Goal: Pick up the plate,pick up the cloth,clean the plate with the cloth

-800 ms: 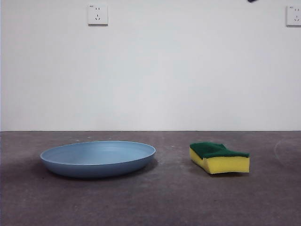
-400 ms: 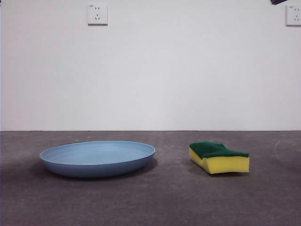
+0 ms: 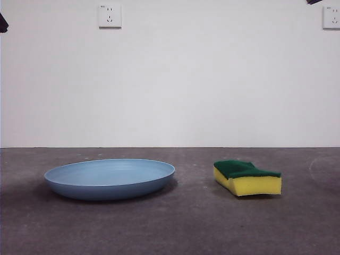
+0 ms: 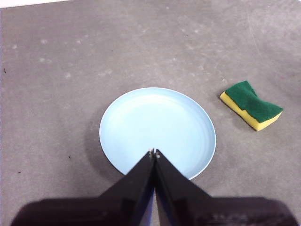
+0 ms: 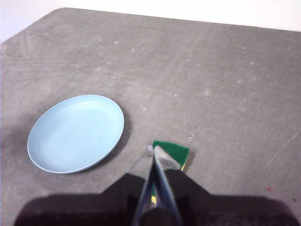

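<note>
The plate [image 3: 110, 178] sits flat on the table [image 3: 180, 228], a wide, shallow round dish of pale blue with a smooth matte skin and a low raised rim. Off at its three o'clock, well apart from it, lies the cloth [image 3: 247, 178], really a rectangular sponge: a thick yellow foam body under a dark green scouring layer, its edges a little wavy. The tabletop is dull grey-brown, mottled and faintly speckled. Behind stands a plain white wall with a socket plate [image 3: 110, 16] at about eleven o'clock and another socket [image 3: 331, 17] at one o'clock. The left gripper [image 4: 153, 153] hangs above the plate, its two black jaws pressed together to a point and holding nothing. The right gripper [image 5: 153, 153] hangs over the sponge, jaws likewise closed tight and empty, their tips covering part of the green layer. Compared with half a second ago, a small dark tip [image 3: 2, 23] has appeared at the upper left edge of the front view, while the dark tip [image 3: 313, 1] at the upper right stays put; plate and sponge have not moved.
</note>
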`<move>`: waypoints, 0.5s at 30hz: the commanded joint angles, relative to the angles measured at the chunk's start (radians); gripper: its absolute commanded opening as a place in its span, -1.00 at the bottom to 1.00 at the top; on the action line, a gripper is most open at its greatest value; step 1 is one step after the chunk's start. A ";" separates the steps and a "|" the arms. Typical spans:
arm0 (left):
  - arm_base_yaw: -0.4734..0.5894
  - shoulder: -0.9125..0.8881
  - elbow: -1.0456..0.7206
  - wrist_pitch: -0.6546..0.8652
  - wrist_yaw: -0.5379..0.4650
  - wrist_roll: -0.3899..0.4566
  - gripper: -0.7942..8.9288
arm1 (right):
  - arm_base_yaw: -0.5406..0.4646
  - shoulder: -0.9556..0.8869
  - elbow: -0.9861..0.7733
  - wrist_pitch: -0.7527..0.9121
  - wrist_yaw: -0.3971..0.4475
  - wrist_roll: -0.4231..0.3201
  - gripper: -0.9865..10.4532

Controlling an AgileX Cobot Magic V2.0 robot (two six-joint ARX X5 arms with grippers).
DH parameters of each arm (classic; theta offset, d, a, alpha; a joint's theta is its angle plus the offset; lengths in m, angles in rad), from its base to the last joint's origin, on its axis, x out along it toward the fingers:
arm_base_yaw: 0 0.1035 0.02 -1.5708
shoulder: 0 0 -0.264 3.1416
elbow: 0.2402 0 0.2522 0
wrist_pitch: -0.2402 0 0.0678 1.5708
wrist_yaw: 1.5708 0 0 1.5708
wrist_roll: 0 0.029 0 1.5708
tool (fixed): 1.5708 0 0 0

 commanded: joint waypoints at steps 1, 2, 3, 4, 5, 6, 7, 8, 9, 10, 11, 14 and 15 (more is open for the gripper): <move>-0.003 0.006 -0.001 0.004 -0.003 0.005 -0.84 | 0.001 -0.001 -0.006 0.005 0.003 0.010 -0.83; -0.003 0.004 -0.002 0.005 -0.011 0.046 -0.84 | 0.001 -0.001 -0.006 0.005 0.003 0.010 -0.83; 0.001 -0.007 -0.002 0.010 -0.019 0.055 -0.84 | 0.001 -0.001 -0.006 0.005 0.003 0.010 -0.83; 0.008 -0.025 -0.006 0.013 -0.031 0.056 -0.84 | 0.000 -0.001 -0.006 0.005 0.003 0.010 -0.83; 0.018 -0.048 -0.017 0.023 -0.036 0.071 -0.84 | 0.001 -0.001 -0.006 0.005 0.003 0.010 -0.83; 0.029 -0.066 -0.029 0.034 -0.035 0.085 -0.84 | 0.001 -0.002 -0.006 0.005 0.003 0.010 -0.83; 0.042 -0.089 -0.047 0.044 -0.034 0.091 -0.84 | 0.001 -0.002 -0.006 0.005 0.003 0.010 -0.83; 0.060 -0.120 -0.075 0.063 -0.033 0.091 -0.84 | 0.001 -0.002 -0.006 0.005 0.003 0.010 -0.83; 0.079 -0.153 -0.112 0.095 -0.027 0.091 -0.84 | 0.001 -0.002 -0.006 0.005 0.003 0.010 -0.83; 0.098 -0.183 -0.149 0.126 -0.025 0.091 -0.84 | 0.001 -0.001 -0.006 0.005 0.003 0.010 -0.83; 0.123 -0.227 -0.203 0.171 -0.026 0.091 -0.84 | 0.001 -0.001 -0.006 0.005 0.003 0.010 -0.83; 0.185 -0.327 -0.335 0.279 -0.026 0.091 -0.84 | 0.001 -0.001 -0.006 0.005 0.003 0.010 -0.83; 0.207 -0.363 -0.377 0.303 -0.025 0.089 -0.84 | 0.001 -0.001 -0.006 0.005 0.003 0.010 -0.83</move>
